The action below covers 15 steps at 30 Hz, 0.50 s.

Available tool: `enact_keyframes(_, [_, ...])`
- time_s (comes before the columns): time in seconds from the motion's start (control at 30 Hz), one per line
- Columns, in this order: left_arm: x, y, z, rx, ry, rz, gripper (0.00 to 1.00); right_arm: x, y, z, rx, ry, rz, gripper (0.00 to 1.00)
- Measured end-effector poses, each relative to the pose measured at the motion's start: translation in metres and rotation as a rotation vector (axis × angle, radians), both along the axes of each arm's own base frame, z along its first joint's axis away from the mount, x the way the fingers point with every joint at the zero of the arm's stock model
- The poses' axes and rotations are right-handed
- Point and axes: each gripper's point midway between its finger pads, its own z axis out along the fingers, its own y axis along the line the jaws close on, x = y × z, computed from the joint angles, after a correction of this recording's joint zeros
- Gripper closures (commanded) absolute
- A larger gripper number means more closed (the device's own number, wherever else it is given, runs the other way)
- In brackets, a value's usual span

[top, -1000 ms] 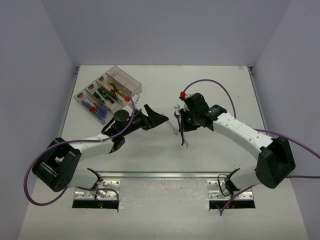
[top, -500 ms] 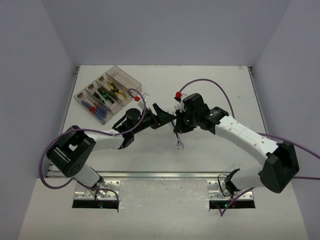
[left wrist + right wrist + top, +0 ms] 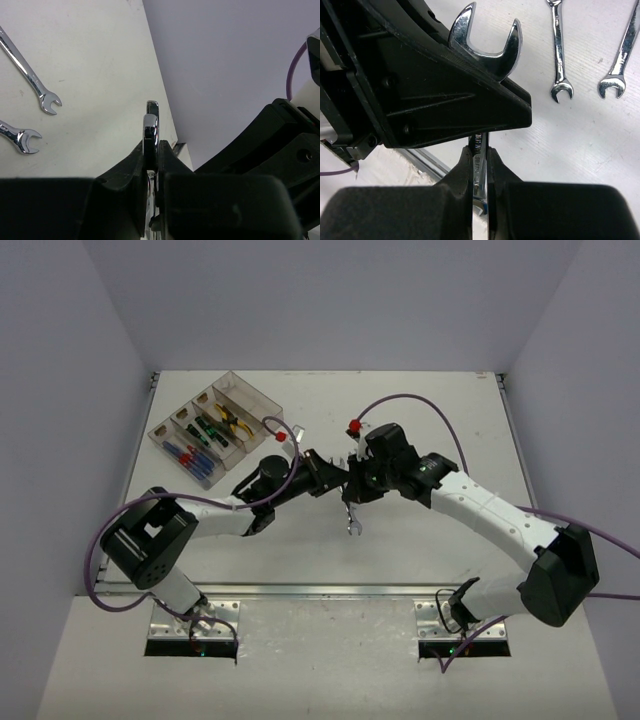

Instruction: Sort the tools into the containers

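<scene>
A silver flat wrench point(image 3: 485, 45) hangs above the table, gripped by both arms at once. My right gripper point(image 3: 481, 159) is shut on its shank. My left gripper point(image 3: 151, 150) is shut on it just below the open-jaw end point(image 3: 151, 127). In the top view the two grippers meet at mid-table, left point(image 3: 342, 478) against right point(image 3: 356, 490), and the wrench's lower end point(image 3: 351, 528) sticks out below them. The containers point(image 3: 250, 400) stand at the far left, holding red and blue screwdrivers point(image 3: 190, 455), green-black screwdrivers point(image 3: 207, 430) and yellow-black pliers point(image 3: 232, 420).
Two more silver wrenches lie flat on the table under the grippers, seen in the right wrist view point(image 3: 559, 55) point(image 3: 619, 60) and the left wrist view point(image 3: 30, 80) point(image 3: 19, 137). A metal rail point(image 3: 320, 590) runs along the near edge.
My left arm swung right to the wrench held by the right gripper, and its jaws went from wide open to shut on it. The right gripper shifted slightly left, still gripping.
</scene>
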Motion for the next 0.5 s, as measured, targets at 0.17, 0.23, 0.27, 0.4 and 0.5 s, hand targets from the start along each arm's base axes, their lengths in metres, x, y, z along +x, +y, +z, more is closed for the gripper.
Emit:
enact_keyframes(0.17, [0.010,0.009,-0.009,0.040,0.041,0.044,1.00,0.004,-0.006,0.007,0.001,-0.030,-0.046,0.01])
enact_keyframes(0.23, [0.020,0.020,-0.018,0.075,0.079,0.079,1.00,0.007,-0.015,0.016,-0.004,-0.070,-0.090,0.01])
enact_keyframes(0.27, [0.028,0.030,-0.022,0.099,0.102,0.107,1.00,0.008,-0.023,0.021,-0.011,-0.092,-0.120,0.01])
enact_keyframes(0.4, [0.084,0.090,-0.023,0.172,0.174,0.296,1.00,0.013,-0.062,0.033,-0.042,-0.149,-0.255,0.01])
enact_keyframes(0.5, [0.137,0.145,0.003,0.182,0.173,0.470,1.00,0.015,-0.093,0.026,-0.078,-0.153,-0.345,0.01])
